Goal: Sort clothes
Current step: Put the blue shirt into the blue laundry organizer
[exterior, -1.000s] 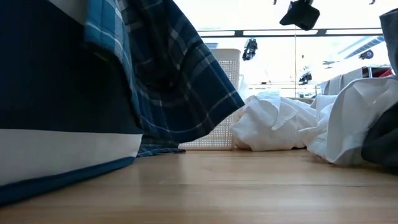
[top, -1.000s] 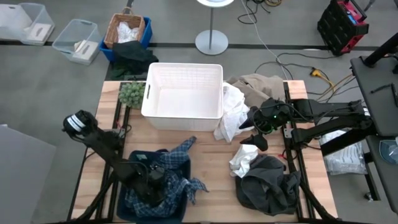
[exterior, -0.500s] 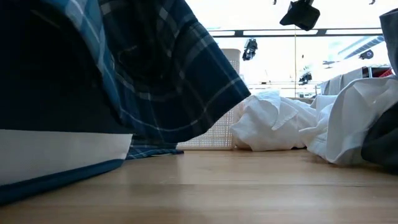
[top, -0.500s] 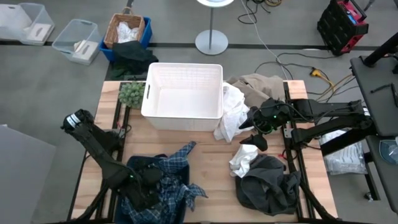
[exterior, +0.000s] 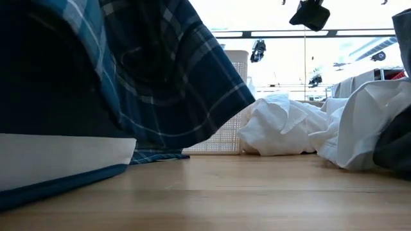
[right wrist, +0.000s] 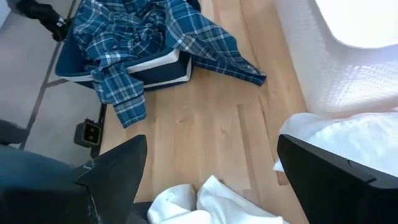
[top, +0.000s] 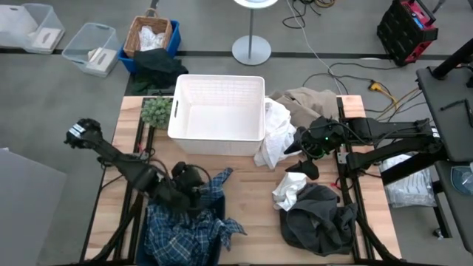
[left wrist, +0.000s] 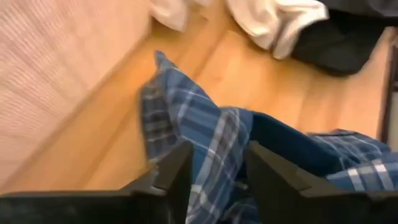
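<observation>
While the plaid shirt (top: 194, 220) spills over the blue bin (right wrist: 165, 64), both arms are raised.
Near the white basket (top: 219, 114), the left tool (top: 186, 177) opens over the shirt; the right tool (top: 301, 154) gapes, empty.

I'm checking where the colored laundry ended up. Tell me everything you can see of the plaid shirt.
The plaid shirt is soft, crumpled cloth in blue and white checks. It lies heaped in and over a dark blue bin with a white band, at the table's near left corner. A sleeve or tail spills over the bin's edge onto the wood toward the white basket, and another piece hangs off the front. The left gripper is right at the shirt, with its fingers opening over the cloth. No other garment touches it.
</observation>
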You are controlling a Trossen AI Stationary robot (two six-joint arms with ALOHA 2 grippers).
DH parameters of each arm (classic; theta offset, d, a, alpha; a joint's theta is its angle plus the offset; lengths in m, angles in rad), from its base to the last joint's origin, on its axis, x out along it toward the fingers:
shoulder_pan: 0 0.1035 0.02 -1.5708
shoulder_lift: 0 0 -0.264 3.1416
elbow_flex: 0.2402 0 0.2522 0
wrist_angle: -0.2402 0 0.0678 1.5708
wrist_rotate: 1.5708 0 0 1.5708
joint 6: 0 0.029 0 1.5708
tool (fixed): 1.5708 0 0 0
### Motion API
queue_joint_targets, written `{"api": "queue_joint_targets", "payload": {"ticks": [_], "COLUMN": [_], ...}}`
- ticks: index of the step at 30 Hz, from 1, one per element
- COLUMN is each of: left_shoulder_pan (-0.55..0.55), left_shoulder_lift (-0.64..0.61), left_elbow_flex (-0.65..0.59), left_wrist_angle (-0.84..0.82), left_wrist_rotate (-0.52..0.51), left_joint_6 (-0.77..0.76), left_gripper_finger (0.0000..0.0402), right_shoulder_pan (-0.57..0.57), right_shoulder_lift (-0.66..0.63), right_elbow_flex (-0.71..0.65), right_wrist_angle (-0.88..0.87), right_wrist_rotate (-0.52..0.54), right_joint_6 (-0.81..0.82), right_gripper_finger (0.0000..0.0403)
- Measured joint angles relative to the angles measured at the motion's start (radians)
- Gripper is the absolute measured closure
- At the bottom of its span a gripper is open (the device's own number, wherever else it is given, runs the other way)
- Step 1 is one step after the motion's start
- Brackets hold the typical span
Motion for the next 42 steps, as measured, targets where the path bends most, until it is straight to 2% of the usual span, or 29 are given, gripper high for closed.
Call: {"api": "queue_joint_targets", "payload": {"ticks": [6,12,15,22,27,30,35,38,42], "left_shoulder_pan": [0.030,0.030,0.030,0.030,0.022,0.000,-0.082,-0.160,-0.267], "left_shoulder_lift": [-0.096,-0.145,-0.135,-0.086,-0.081,-0.089,-0.075,-0.064,-0.063], "left_elbow_flex": [-0.213,-0.324,-0.343,-0.327,-0.239,-0.121,0.070,0.168,0.237], "left_wrist_angle": [0.192,0.486,0.482,0.482,0.443,0.312,0.128,0.026,-0.043], "left_wrist_rotate": [0.006,0.007,0.009,0.036,0.037,0.054,0.241,0.298,0.327], "left_joint_6": [-0.020,0.095,0.092,0.106,0.190,0.243,0.247,0.200,0.046], "left_gripper_finger": [0.0249,0.0254,0.0282,0.0391,0.0400,0.0401,0.0401,0.0401,0.0401], "right_shoulder_pan": [0.000,0.000,0.000,0.000,0.000,0.000,0.000,0.000,0.000], "right_shoulder_lift": [0.000,0.000,0.000,0.000,0.000,0.000,0.000,0.000,0.000], "right_elbow_flex": [0.000,0.000,0.000,0.000,0.000,0.000,0.000,0.000,0.000], "right_wrist_angle": [0.000,0.001,0.003,0.023,0.024,0.026,0.028,0.042,0.051], "right_wrist_rotate": [-0.008,-0.008,-0.008,-0.008,-0.008,-0.008,-0.007,-0.008,-0.007], "right_joint_6": [0.012,0.012,0.012,0.011,0.011,0.011,0.021,0.026,0.027], "right_gripper_finger": [0.0048,0.0048,0.0048,0.0048,0.0048,0.0048,0.0048,0.0048,0.0048]}}
